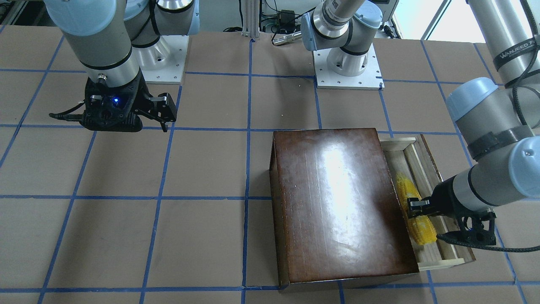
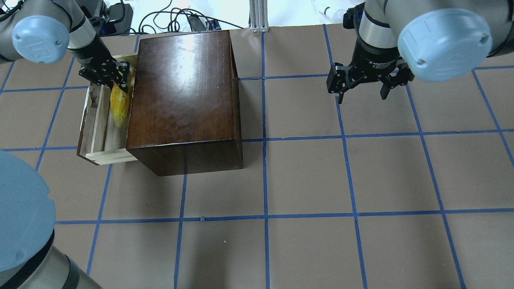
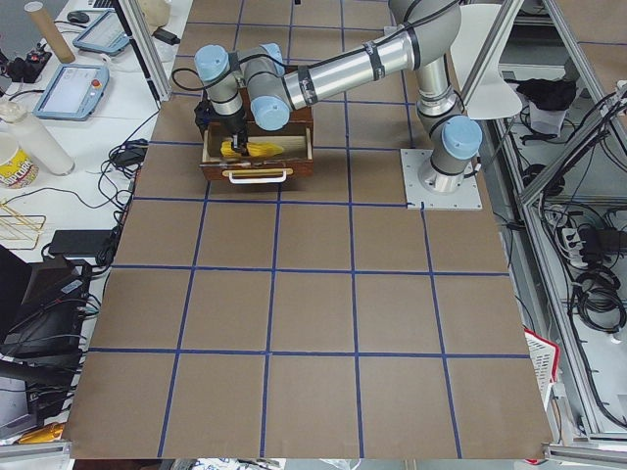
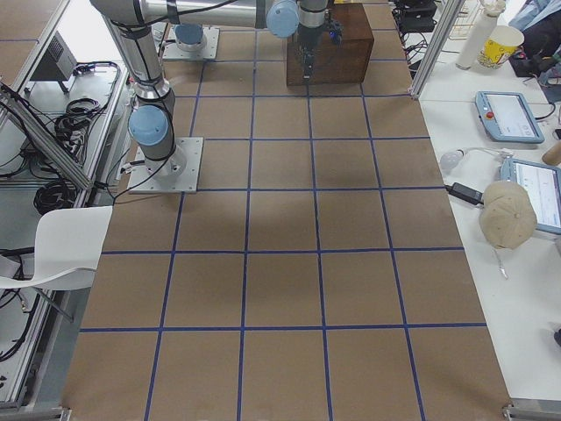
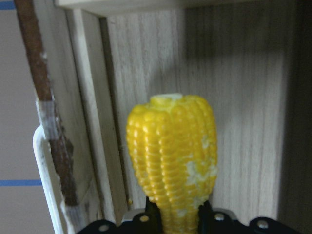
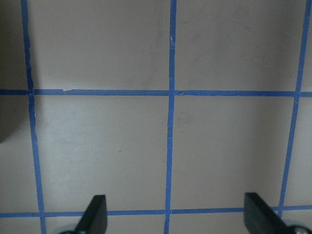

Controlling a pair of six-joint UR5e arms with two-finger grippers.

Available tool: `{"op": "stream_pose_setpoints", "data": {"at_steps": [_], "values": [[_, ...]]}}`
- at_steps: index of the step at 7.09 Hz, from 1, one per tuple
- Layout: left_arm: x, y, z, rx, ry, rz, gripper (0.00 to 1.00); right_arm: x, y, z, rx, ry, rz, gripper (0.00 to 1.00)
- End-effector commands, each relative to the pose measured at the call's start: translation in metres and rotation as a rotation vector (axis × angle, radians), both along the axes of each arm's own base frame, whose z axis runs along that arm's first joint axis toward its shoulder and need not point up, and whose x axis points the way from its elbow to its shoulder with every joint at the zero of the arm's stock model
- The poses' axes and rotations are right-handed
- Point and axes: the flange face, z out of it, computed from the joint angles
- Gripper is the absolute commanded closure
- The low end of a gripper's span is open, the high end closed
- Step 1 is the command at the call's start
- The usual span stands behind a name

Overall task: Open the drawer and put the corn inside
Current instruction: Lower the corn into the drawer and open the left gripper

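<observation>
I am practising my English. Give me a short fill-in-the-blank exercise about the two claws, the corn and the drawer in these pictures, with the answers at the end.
1. The shallow pale wooden drawer of the glossy dark brown wooden box is not shut but ____.
2. The left claw holds the yellow tapered corn cob inside the ____.
3. The right claw, over the brown table with blue tape lines, holds ____.

Missing words: open; drawer; nothing.
</observation>
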Motion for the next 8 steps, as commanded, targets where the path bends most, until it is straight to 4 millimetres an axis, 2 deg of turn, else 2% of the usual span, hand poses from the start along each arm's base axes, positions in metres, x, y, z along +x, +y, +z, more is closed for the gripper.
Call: {"op": "stream_pose_setpoints", "data": {"at_steps": [1,2,3,4,8], "values": [[-0.006,0.001,-0.009,0.007,0.019,-0.006,0.78,0.000,0.000,0.000,0.000,0.001,0.000,0.00],[-0.010,0.006,-0.014,0.019,0.018,-0.013,0.51,0.000,0.000,0.000,0.000,0.001,0.000,0.00],[-0.009,0.010,-0.009,0.016,0.017,-0.013,0.04,0.000,0.000,0.000,0.000,0.001,0.000,0.00],[-0.010,0.012,-0.001,0.005,0.010,-0.013,0.00,0.000,0.000,0.000,0.000,0.001,0.000,0.00],[-0.011,0.024,0.035,-0.013,-0.008,-0.013,0.00,0.000,0.000,0.001,-0.002,0.001,0.000,0.00]]}}
